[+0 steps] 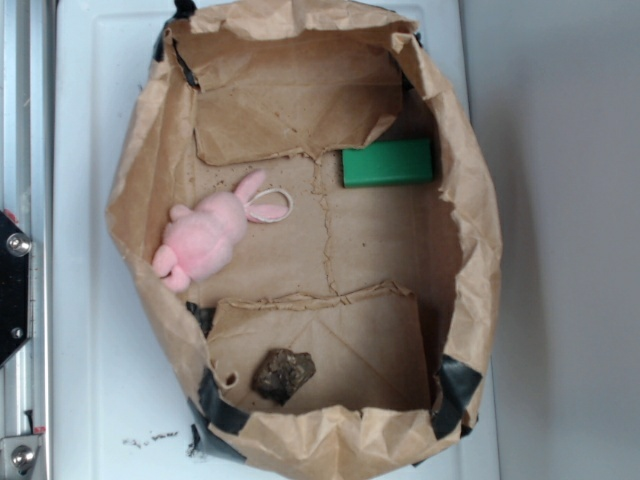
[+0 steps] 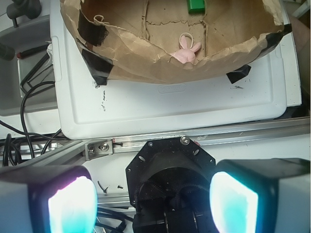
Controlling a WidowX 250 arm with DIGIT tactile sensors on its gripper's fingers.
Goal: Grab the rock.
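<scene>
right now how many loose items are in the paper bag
3: the pink bunny at left, the green block at upper right, the rock at the bottom edge. Folds in the bag could hide more.

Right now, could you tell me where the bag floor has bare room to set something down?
The widest bare patch is mid-floor, between the pink plush bunny and the bag's right wall, below the green block. The lower flap right of the rock is also free. The left side, by the bunny, is crowded.
</scene>
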